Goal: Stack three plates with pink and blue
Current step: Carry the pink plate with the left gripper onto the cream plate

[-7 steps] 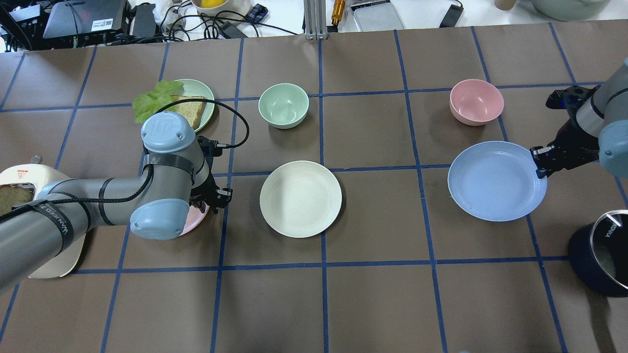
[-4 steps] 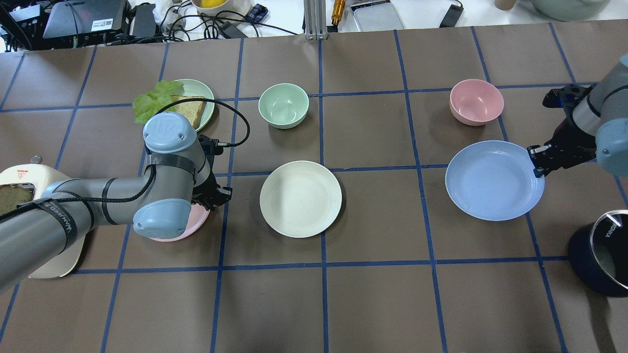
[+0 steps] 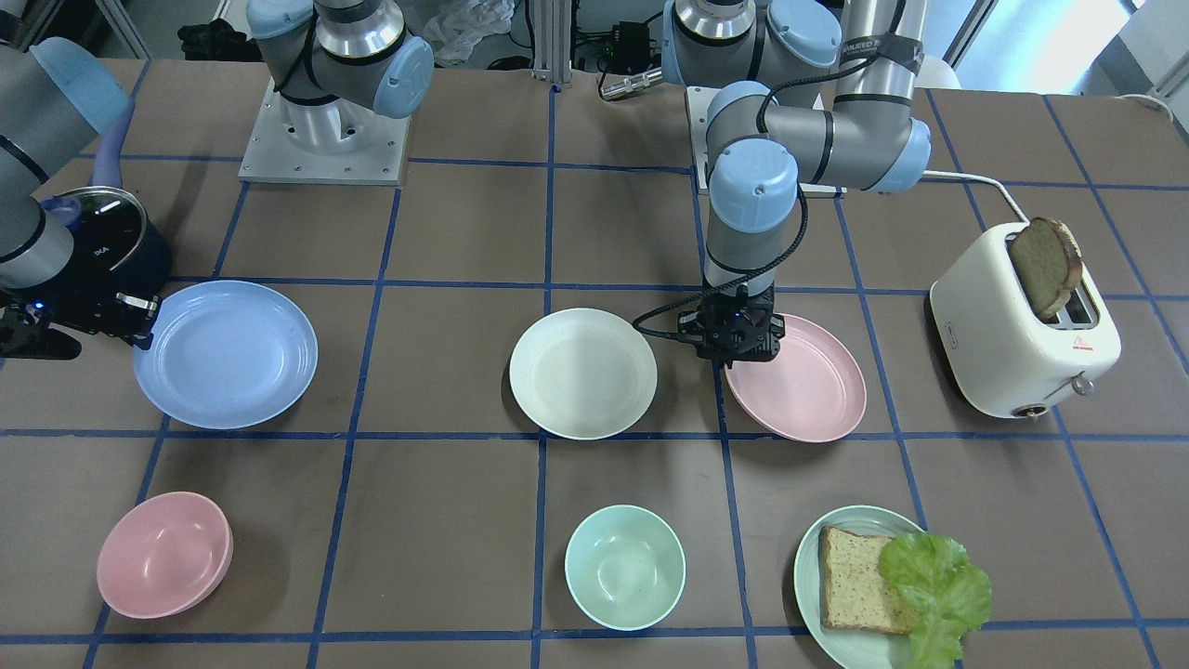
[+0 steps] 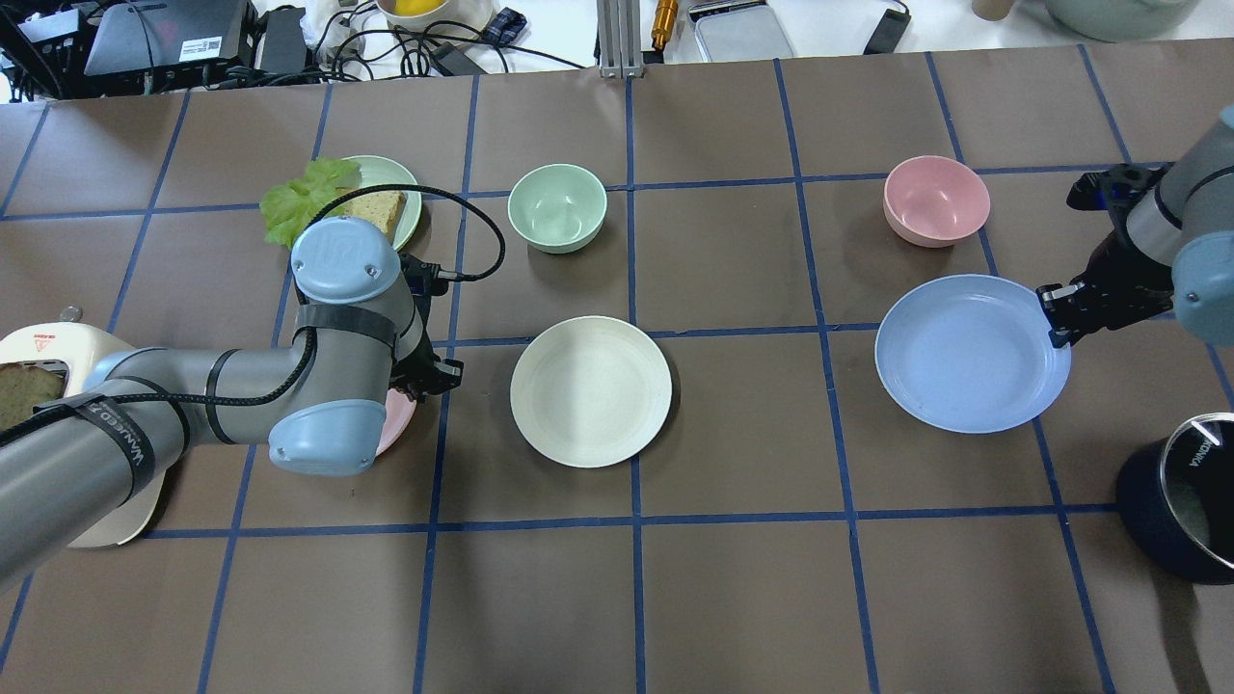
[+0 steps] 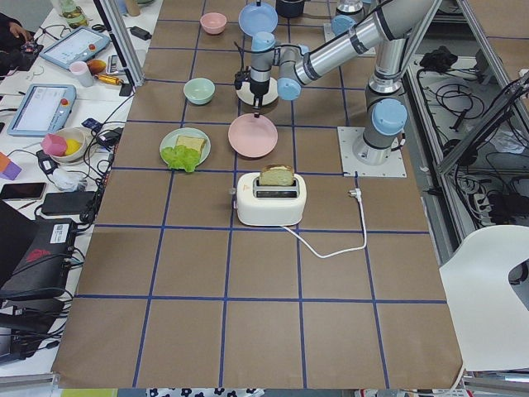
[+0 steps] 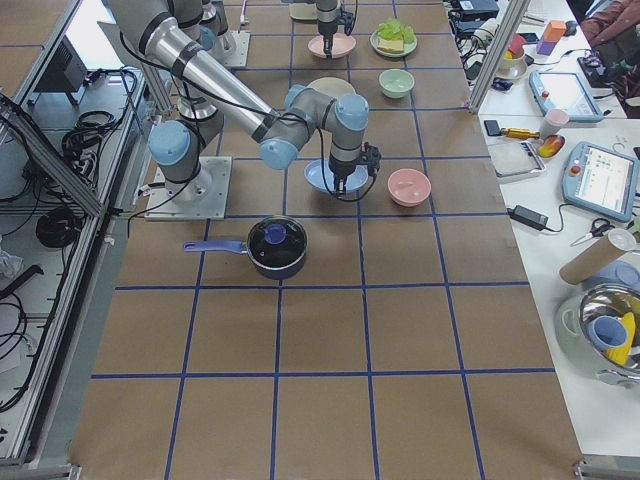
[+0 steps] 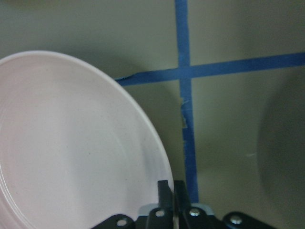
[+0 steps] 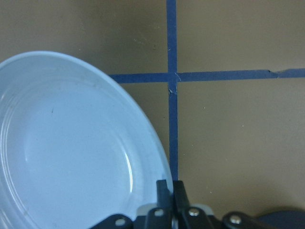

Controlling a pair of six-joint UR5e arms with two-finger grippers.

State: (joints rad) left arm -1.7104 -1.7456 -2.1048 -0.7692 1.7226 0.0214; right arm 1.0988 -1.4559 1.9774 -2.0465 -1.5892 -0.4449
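The pink plate [image 3: 803, 386] has edged toward the cream plate [image 3: 582, 372]; my left tool [image 7: 171, 188] clamps its rim, my right tool [image 8: 170, 188] the blue plate's [image 3: 225, 353], and either thin pinch could slip.

I work in a robotics lab: taped-grid table [image 6: 320, 400], teach pendant [image 6: 600, 178] alongside, loose cables [image 5: 464, 93], aluminium frame post [image 5: 116, 43].

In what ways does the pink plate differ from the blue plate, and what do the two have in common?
Colour: the pink plate is pastel pink, the blue plate light blue.
Holder: the left gripper pinches the pink plate's rim, the right gripper the blue plate's.
Place: the pink plate lies close beside the cream plate; the blue plate lies farther off, near the dark pot.
Shared: both are round, shallow, empty and gripped at the edge.
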